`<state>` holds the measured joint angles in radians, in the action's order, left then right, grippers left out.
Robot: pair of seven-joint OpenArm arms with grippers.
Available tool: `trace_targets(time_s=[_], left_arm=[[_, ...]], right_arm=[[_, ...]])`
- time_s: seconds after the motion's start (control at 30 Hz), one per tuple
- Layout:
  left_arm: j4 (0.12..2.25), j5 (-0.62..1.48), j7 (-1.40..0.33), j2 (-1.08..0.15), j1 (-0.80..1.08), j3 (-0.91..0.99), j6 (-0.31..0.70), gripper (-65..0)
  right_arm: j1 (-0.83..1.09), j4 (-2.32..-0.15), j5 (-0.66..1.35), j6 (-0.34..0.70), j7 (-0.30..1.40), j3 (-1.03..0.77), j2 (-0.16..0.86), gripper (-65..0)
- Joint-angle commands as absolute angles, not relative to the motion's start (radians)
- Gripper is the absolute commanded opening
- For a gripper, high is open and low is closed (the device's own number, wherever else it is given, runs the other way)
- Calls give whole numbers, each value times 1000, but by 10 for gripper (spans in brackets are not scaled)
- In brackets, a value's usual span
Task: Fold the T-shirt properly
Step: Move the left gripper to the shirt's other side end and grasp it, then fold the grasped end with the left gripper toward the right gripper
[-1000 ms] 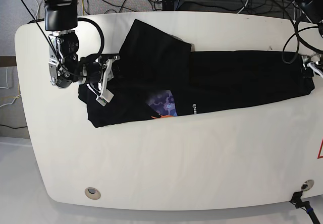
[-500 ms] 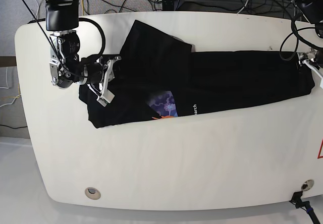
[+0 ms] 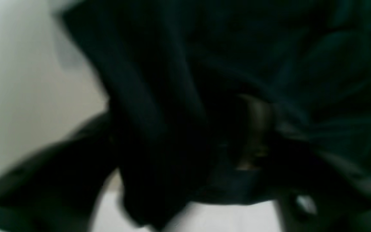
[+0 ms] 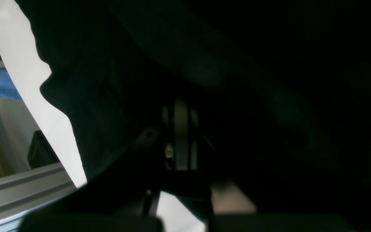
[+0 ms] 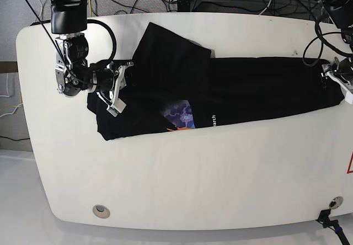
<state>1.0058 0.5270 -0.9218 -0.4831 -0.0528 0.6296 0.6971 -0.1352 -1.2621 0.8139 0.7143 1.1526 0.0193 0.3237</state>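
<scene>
I find the T-shirt (image 5: 231,88) lying folded lengthwise across the table (image 5: 182,173), the right gripper (image 5: 115,90) clenched on its end, the left gripper still open but closing.

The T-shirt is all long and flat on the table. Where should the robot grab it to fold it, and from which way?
Probably by its two short ends. The T-shirt lies as a long band across the table, so each end hem is a free edge. The right gripper sits at one end and the left gripper at the other, each coming in from its own side.
</scene>
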Motion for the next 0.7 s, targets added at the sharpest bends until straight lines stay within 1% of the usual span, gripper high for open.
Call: trace_targets(time_s=[0.0,0.1,0.17,0.2,0.3,0.4,0.53,0.6,0.67], left_arm=[[1003,503,-981,-483,-39,621,698,-397],[1003,503,-983,-483,-35,619,698,-552],[1006,503,-986,-483,-35,619,698,-626],[1023,503,-987,-483,-35,619,698,-650],[1159,503,-992,-478,-33,624,698,-650],[1360,538,-1070,-472,7,622,698,-650],[1646,610,-1164,-414,38,622,698,-650],[1745,636,-1231,-390,35,619,698,-650],[1822,668,-1287,-332,31,618,698,-650]], right_arm=[[-133,-1259,728,698,1208,22,331,-650],[-133,-1259,728,698,1208,22,331,-650],[-134,-1259,728,698,1208,22,331,-650],[-134,-1259,728,698,1208,22,331,-650],[-134,-1259,728,698,1208,22,331,-650],[-134,-1259,728,698,1208,22,331,-650],[-134,-1259,728,698,1208,22,325,-650],[-134,-1259,728,698,1208,22,309,-650],[-136,-1259,728,698,1208,22,305,-650]])
